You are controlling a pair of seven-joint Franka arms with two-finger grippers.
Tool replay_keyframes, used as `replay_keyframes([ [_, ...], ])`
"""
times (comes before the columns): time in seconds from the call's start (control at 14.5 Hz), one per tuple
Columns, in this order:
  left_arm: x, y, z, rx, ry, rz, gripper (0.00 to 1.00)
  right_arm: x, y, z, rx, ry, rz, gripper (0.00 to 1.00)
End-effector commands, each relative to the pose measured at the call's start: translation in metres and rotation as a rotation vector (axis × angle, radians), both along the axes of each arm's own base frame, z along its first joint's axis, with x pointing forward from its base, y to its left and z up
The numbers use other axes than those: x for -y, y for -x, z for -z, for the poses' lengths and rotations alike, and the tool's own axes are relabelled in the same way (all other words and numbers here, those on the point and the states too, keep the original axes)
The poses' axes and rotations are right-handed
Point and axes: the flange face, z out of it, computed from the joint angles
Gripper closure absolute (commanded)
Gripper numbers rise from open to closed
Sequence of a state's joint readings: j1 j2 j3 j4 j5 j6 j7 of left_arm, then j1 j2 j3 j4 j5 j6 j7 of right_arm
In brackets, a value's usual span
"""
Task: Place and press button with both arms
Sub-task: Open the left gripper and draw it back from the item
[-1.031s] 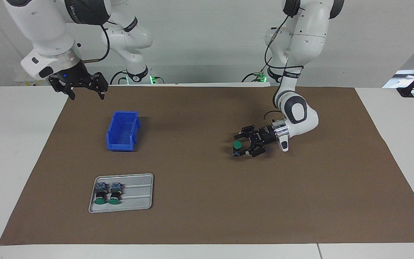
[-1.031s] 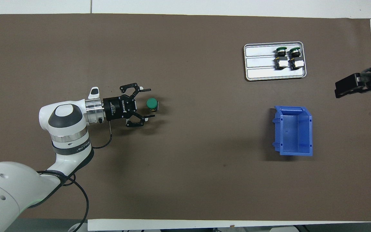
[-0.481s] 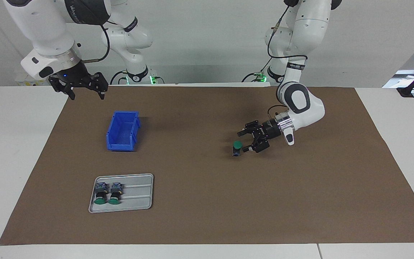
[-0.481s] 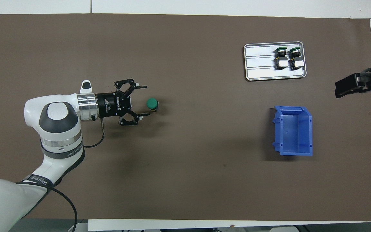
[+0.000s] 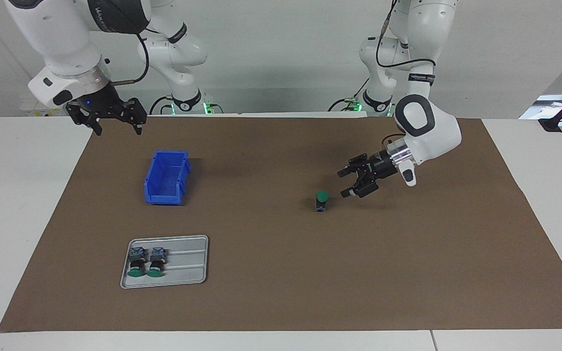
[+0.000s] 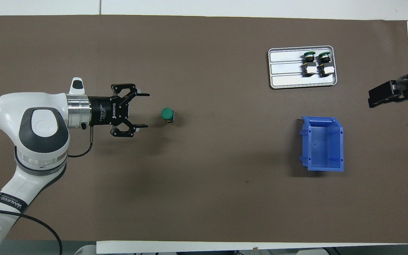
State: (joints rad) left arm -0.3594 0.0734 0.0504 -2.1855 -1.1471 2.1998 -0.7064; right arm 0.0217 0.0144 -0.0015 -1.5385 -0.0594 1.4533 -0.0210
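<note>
We judge the button (image 5: 321, 200), upright beside the spread, empty left gripper (image 5: 352, 182), light and rigid; grip its black body.

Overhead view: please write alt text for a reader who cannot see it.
A green-capped button stands upright on the brown mat, with the open left gripper beside it, not touching. Toward the right arm's end sit a blue bin and a metal tray holding two more buttons; the right gripper waits there.
</note>
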Motion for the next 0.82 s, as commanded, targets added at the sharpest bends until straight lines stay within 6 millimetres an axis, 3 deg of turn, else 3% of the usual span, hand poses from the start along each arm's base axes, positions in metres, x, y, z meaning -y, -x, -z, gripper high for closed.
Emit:
replay_keyframes([
  [0.0, -0.004, -0.004, -0.024, 0.049, -0.114, 0.060, 0.00, 0.002, 0.004, 0.000, 0.001, -0.001, -0.011, 0.02],
  [0.48, 0.003, -0.018, -0.065, 0.120, -0.336, 0.301, 0.00, 0.002, 0.004, 0.000, 0.001, -0.001, -0.011, 0.02],
  [0.76, 0.003, -0.021, -0.076, 0.156, -0.419, 0.363, 0.00, 0.003, 0.004, 0.000, 0.001, -0.001, -0.010, 0.02],
])
